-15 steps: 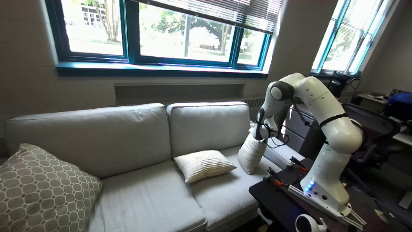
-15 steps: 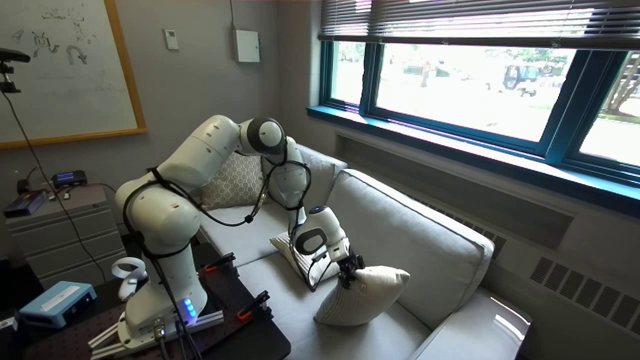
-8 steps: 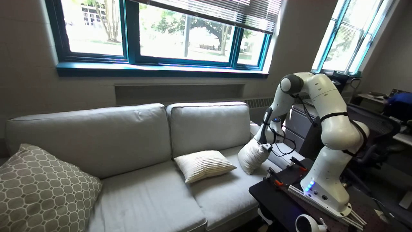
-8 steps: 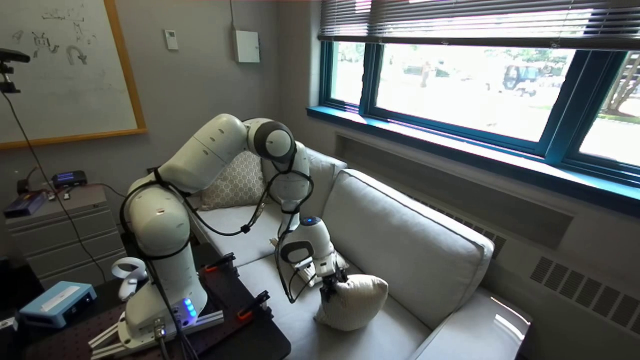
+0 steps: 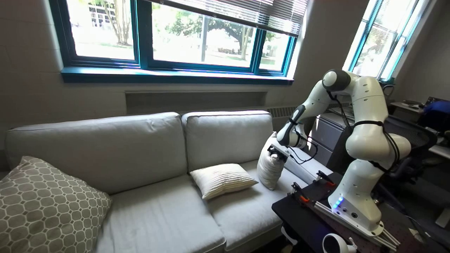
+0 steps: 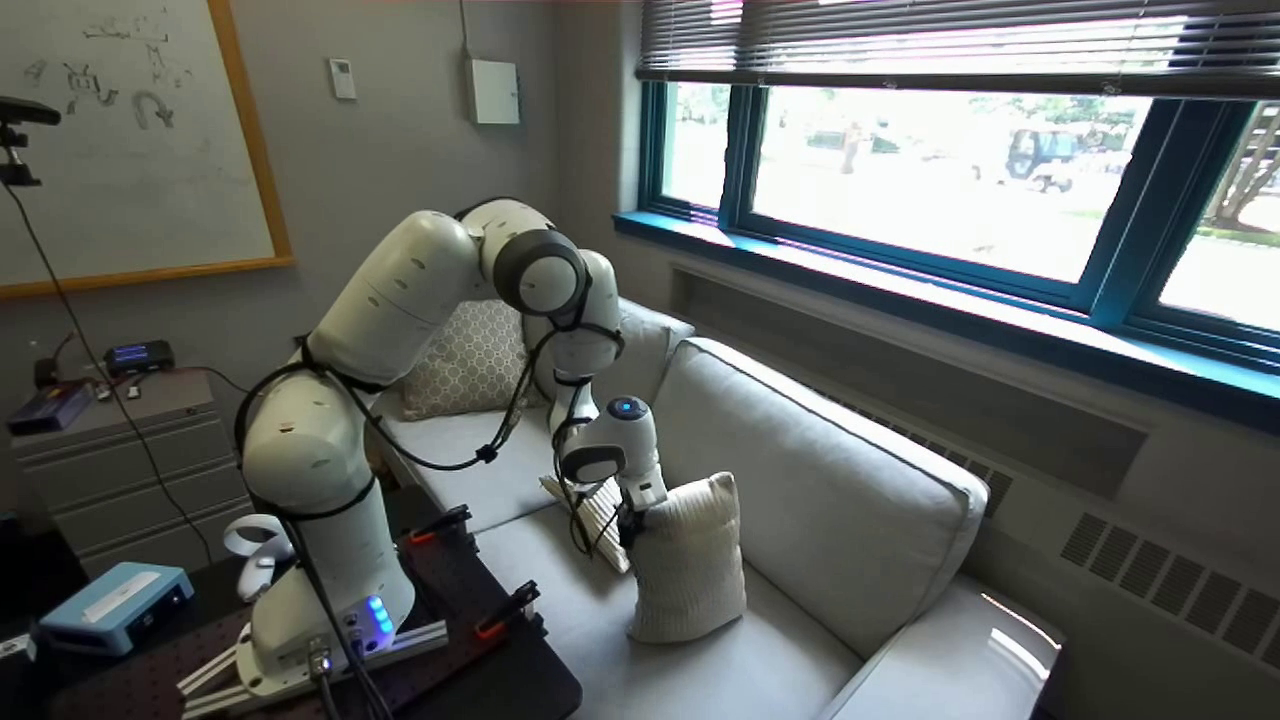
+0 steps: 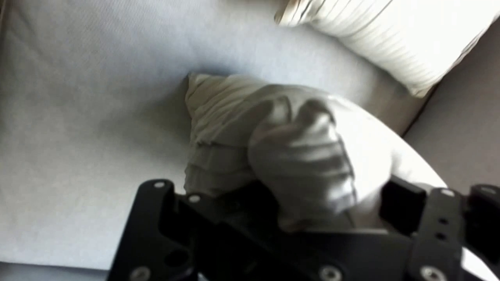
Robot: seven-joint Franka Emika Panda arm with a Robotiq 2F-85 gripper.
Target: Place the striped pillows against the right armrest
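Your gripper [image 7: 330, 203] has its fingers [image 7: 402, 205] well apart, with a puffy bit of one striped pillow [image 7: 302, 156] loose between them.

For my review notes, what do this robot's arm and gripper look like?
The arm is glossy white and rounded, with dark grey joint covers, black straps and a looping black cable. Blue lights glow on its base. The gripper is black and angular, with silvery screws.
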